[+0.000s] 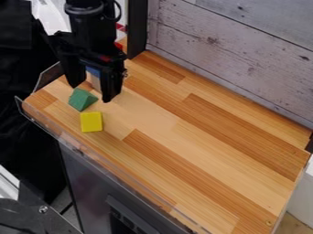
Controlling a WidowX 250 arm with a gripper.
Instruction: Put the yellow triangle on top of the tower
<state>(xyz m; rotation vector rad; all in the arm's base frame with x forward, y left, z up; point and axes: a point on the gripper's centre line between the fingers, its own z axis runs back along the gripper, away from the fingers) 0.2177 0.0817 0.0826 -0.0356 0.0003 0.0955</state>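
The black gripper (90, 93) hangs over the upper left of the wooden surface, its two fingers spread apart. Behind and between them, a blue block (93, 71) shows in part above a pale, wood-coloured piece (95, 82); the fingers hide their sides, and I cannot tell how they are stacked. Just in front of the fingers lies a green triangular block (82, 99). The yellow block (92, 122) rests on the wood below the green one, a small gap from it, with a square-looking face toward the camera.
The wooden top (202, 151) stretches to the lower right. A grey plank wall (245, 55) borders its far side, and a dark upright post (138, 27) stands right of the arm. A clear low edge guard (110, 169) runs along the near left side.
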